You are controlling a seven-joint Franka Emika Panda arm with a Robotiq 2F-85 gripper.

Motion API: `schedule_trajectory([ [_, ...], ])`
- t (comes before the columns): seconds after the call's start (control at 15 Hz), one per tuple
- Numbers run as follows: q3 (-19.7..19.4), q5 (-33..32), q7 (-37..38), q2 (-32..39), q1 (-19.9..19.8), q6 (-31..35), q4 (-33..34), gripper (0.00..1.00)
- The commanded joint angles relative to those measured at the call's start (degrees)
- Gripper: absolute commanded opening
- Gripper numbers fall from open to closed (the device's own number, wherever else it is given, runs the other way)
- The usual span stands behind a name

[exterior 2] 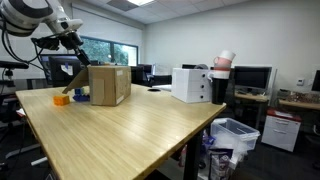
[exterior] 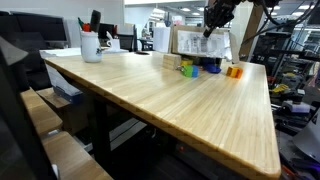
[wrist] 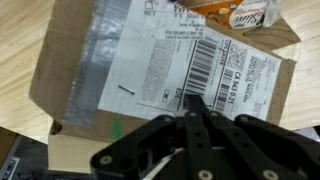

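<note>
A brown cardboard box with a white shipping label fills the wrist view from above. My gripper hangs over the label's near edge, its black fingers pressed together and shut with nothing between them. In both exterior views the gripper is above the box, at the far end of the wooden table, its fingertips at the box's open flap.
Small orange, blue and yellow-green objects lie beside the box. An orange packet shows beyond it. A white cup of utensils stands at one corner. A white box stands on the table and a bin off it.
</note>
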Motion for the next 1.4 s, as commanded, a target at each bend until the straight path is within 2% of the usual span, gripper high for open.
schedule_trajectory([
  [0.0, 4.0, -5.9, 6.2, 0.4, -1.4, 4.0, -2.2, 0.0],
  [0.27, 6.4, -11.4, 11.4, 2.0, -2.2, 4.2, -2.7, 0.0],
  [0.4, 6.3, -13.9, 12.8, 3.5, -3.4, 4.1, -2.0, 0.0],
  [0.8, 4.4, -18.5, 16.0, 6.9, -4.8, 2.9, 0.0, 0.0],
  [1.0, 2.8, -19.5, 16.3, 8.9, -4.4, 2.7, 1.1, 0.0],
  [1.13, 0.6, -17.7, 14.5, 10.0, -2.7, 1.9, 2.1, 0.0],
  [1.33, -5.8, -10.0, 9.1, 9.2, 2.6, 0.5, 4.2, 0.0],
])
